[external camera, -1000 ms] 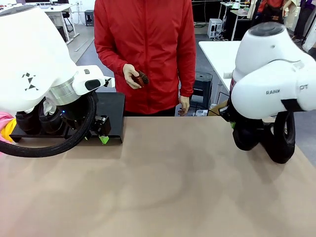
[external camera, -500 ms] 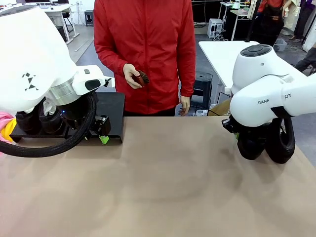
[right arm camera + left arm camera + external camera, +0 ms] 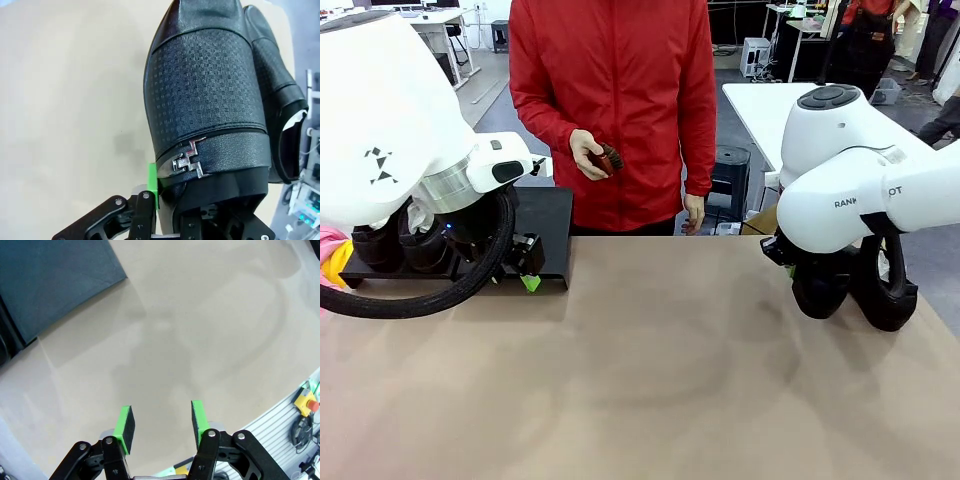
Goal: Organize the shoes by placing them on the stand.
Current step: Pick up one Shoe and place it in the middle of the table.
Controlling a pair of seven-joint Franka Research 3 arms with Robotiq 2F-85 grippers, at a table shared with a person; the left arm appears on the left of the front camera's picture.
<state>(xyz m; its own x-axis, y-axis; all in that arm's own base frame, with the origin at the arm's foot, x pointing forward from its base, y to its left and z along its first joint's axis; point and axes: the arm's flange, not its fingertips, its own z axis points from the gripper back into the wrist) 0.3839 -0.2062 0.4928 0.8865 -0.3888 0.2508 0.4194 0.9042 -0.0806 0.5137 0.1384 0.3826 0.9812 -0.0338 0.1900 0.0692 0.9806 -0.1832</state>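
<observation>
Front, stand: the stand (image 3: 545, 215) is well apart from the right fingers, across the counter (image 3: 650, 380), with the left fingers (image 3: 530, 283) low at its near edge.
Front, racked shoes: the racked shoes (image 3: 380, 248) sit at the end of the stand beyond the left fingers. The end nearest those fingers is bare.
Front, held shoe: the held shoe (image 3: 820, 290) hangs below the right arm, close over the counter. I cannot tell whether it touches.
Front, brush: the brush (image 3: 607, 158) is in the person's hand (image 3: 585, 155), well apart from both sets of fingers.
Left wrist, left fingers: the left fingers (image 3: 125, 429) are apart with nothing between them. A corner of the stand lies beyond the tips.
Right wrist, right fingers: the right fingers (image 3: 152, 192) are clamped on the heel rim of the held shoe, toe pointing away. A second shoe (image 3: 275, 75) lies just beside it.
Doing it well: lift clear of the second shoe before crossing. Carry the shoe level, aim for the bare end, and set the sole flat. The left fingers probably need to clear that edge first.
</observation>
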